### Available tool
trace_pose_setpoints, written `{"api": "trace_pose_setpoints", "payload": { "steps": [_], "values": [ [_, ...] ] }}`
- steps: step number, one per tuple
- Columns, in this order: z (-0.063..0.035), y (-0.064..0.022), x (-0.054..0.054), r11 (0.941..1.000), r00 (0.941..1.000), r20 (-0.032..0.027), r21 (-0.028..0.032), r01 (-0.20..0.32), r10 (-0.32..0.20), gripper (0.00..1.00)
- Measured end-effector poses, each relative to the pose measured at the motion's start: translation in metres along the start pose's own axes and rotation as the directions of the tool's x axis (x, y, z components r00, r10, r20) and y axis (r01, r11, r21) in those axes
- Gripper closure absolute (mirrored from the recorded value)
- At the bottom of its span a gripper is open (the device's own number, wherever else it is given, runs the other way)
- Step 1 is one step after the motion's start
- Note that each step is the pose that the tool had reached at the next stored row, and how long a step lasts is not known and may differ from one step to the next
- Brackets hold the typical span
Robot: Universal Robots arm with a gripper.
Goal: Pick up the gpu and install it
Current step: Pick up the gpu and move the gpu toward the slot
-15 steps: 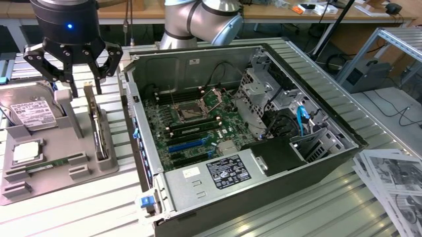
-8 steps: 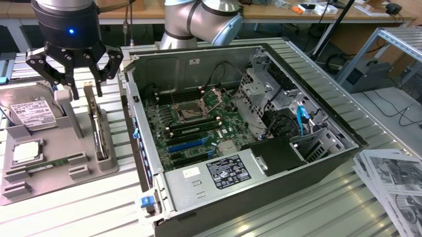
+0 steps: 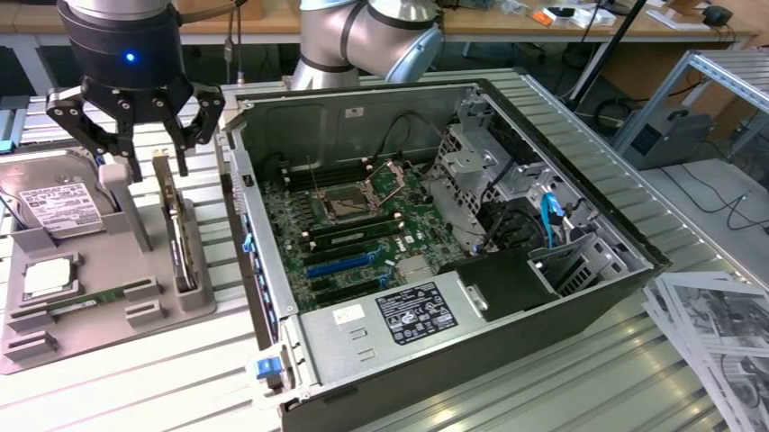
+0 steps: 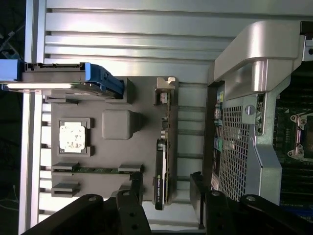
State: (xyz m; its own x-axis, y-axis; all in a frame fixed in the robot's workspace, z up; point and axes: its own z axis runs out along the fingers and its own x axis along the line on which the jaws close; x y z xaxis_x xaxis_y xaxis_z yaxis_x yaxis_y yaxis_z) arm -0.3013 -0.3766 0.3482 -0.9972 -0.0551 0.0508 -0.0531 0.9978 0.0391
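The ribbed aluminium bench (image 3: 144, 387) carries everything here. The largest thing on it is the open black computer case (image 3: 324, 117), lying on its side with the green motherboard exposed. Just beside it, toward the exterior view's left, sits the grey moulded parts tray (image 3: 114, 315). My black multi-fingered gripper (image 3: 157, 167) hangs over the tray's edge nearest the case, released, with the fingers spread wide and holding nothing. The boxy silver hard drive with a white label (image 3: 54, 202) stands propped at the tray's far corner, away from the case. The gpu (image 3: 178, 238), a thin dark card with a silver bracket, stands on its long edge in a slot along the tray's case-side edge. In the wrist view it runs straight between my finger pads (image 4: 137, 188), with a gap on either side. Further in lie a square silver processor chip (image 3: 49, 274) and a narrow green memory stick (image 3: 90, 301).
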Motion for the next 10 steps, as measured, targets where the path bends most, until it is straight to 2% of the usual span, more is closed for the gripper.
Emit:
{"api": "trace_pose_setpoints", "payload": {
  "steps": [3,10],
  "values": [
    [0.0000,0.0000,0.0000,1.0000,1.0000,0.0000,0.0000,0.000,0.000,0.40],
    [0.0016,0.0000,0.0008,1.0000,1.0000,0.0000,0.0000,0.000,0.000,0.40]
  ]
}}
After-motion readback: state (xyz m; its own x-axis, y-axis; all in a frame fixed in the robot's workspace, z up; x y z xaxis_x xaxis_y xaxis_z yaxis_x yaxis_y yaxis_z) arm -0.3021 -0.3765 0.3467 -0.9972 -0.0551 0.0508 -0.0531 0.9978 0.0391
